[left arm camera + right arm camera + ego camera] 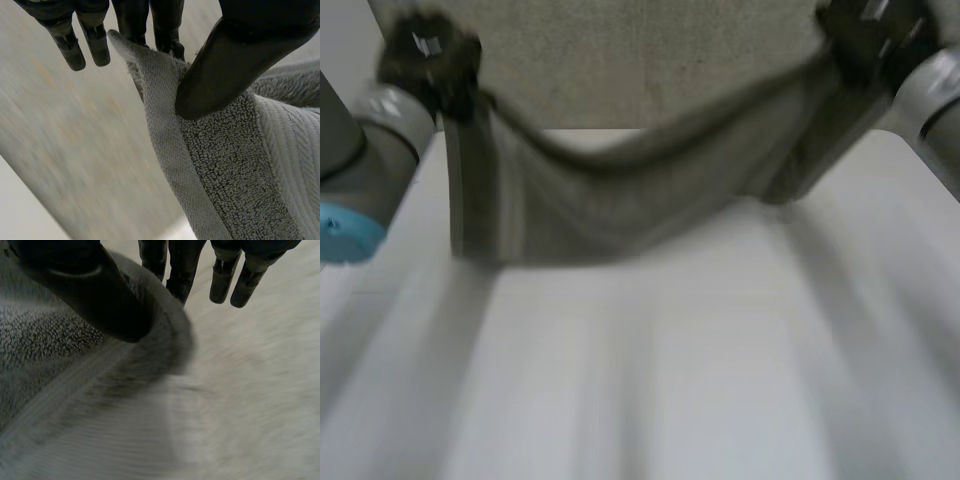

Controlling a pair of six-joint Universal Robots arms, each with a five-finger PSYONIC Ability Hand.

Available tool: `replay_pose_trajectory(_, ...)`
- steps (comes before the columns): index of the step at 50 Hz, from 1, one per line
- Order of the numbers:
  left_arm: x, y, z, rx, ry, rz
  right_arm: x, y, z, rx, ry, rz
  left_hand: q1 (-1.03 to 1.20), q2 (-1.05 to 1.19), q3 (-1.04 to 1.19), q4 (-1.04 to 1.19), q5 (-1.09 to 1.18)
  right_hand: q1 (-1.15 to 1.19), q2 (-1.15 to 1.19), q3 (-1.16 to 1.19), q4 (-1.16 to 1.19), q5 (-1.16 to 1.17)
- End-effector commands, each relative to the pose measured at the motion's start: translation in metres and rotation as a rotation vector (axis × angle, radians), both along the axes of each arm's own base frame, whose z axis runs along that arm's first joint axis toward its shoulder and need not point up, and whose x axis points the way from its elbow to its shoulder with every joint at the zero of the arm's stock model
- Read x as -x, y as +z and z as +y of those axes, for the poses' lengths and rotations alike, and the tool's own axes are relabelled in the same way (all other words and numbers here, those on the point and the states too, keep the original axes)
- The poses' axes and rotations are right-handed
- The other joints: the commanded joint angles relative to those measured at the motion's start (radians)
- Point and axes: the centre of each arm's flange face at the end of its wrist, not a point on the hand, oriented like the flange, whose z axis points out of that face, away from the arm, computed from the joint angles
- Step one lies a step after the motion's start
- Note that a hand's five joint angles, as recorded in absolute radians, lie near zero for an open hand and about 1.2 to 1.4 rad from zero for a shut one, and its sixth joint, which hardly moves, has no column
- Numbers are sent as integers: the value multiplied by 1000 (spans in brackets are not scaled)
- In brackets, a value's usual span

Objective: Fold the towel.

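Observation:
A grey towel (620, 205) hangs in the air over the far part of the white table (670, 380), sagging in the middle between its two raised corners. My left hand (428, 58) holds the towel's left corner; in the left wrist view the thumb (235, 65) presses the towel's hemmed edge (165, 130) against the fingers (167, 30). My right hand (868, 35) holds the right corner; in the right wrist view its thumb (95, 295) pinches the towel (75, 390) against the fingers (180, 275). The towel's lower edge hangs near the tabletop.
Beyond the table's far edge is a speckled beige wall (650, 60). The near half of the white table lies bare in front of the towel. Both grey arms (360, 170) come in at the sides.

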Motion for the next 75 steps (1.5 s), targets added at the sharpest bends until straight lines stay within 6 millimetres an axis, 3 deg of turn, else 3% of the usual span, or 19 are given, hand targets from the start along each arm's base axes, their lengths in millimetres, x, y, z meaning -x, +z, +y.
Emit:
replay_pose_trajectory(1, -10, 77, 29, 195, -105, 266, 9, 56, 31, 46, 116, -224, 150, 126, -44, -52, 113, 86, 107, -6, -7, 68)
replay_pose_trajectory(4, -15, 66, 37, 178, -190, 248, 13, 32, 45, -32, 191, -168, 150, 126, -44, -52, 113, 86, 107, -6, -7, 68)
replay_pose_trajectory(9, -22, -3, 55, 30, -351, 150, 18, -33, 73, -202, 302, -43, 150, 126, -44, -52, 113, 86, 107, -6, -7, 68)
replay_pose_trajectory(10, -22, -3, 55, 30, -351, 150, 18, -33, 73, -202, 302, -42, 150, 126, -44, -52, 113, 86, 107, -6, -7, 68)
replay_pose_trajectory(11, -22, -3, 55, 30, -351, 150, 23, -51, 77, -235, 297, -8, 150, 126, -44, -52, 113, 86, 107, -6, -7, 68)
replay_pose_trajectory(12, -27, -29, 60, -41, -367, 137, 30, -69, 81, -264, 285, 30, 150, 126, -44, -52, 113, 86, 107, -6, -7, 68)
replay_pose_trajectory(13, -34, -56, 64, -113, -376, 128, 30, -69, 81, -264, 285, 30, 150, 126, -44, -52, 113, 86, 107, -6, -7, 68)
replay_pose_trajectory(14, -34, -56, 64, -114, -376, 128, 34, -86, 84, -289, 274, 70, 150, 126, -44, -52, 113, 86, 107, -6, -7, 68)
replay_pose_trajectory(18, -40, -117, 77, -266, -392, 76, 44, -137, 95, -352, 232, 219, 150, 126, -44, -52, 113, 86, 107, -6, -7, 68)
replay_pose_trajectory(23, -46, -160, 82, -351, -368, -46, 54, -174, 100, -447, 206, 332, 112, 88, -44, -52, 75, 86, 107, -6, -7, 68)
replay_pose_trajectory(28, -48, -168, 84, -368, -360, -103, 55, -177, 107, -534, 202, 388, 71, 47, -44, -52, 34, 37, 58, -6, -7, 20)
replay_pose_trajectory(29, -48, -169, 85, -382, -360, -109, 55, -175, 107, -559, 195, 386, 45, 21, -44, -52, 8, -274, -253, -6, -7, -292)
replay_pose_trajectory(30, -49, -169, 85, -393, -357, -107, 55, -175, 107, -559, 195, 386, -2, -26, -44, -52, -39, -277, -256, -6, -7, -295)
replay_pose_trajectory(31, -49, -169, 85, -393, -357, -107, 56, -174, 107, -574, 188, 381, -2, -26, -44, -52, -40, -553, -532, -6, -7, -571)
replay_pose_trajectory(34, -49, -169, 87, -417, -357, -104, 57, -174, 106, -591, 181, 363, -140, -164, -44, -52, -178, -714, -693, -6, -7, -732)
replay_pose_trajectory(46, -51, -154, 101, -467, -357, -99, 55, -177, 110, -623, 185, 336, -642, -666, -44, -52, -679, -729, -708, -6, -7, -747)
replay_pose_trajectory(54, -59, -134, 105, -468, -328, -87, 53, -178, 112, -627, 193, 338, -689, -713, -44, -52, -727, -729, -708, -6, -7, -747)
replay_pose_trajectory(63, -49, -131, 114, -524, -358, 9, 53, -181, 115, -637, 196, 339, -692, -716, -44, -52, -730, -724, -703, -6, -7, -741)
replay_pose_trajectory(75, -34, -151, 101, -541, -176, 14, 56, -180, 118, -749, 72, 203, -681, -705, -44, -52, -718, -724, -703, -6, -7, -741)
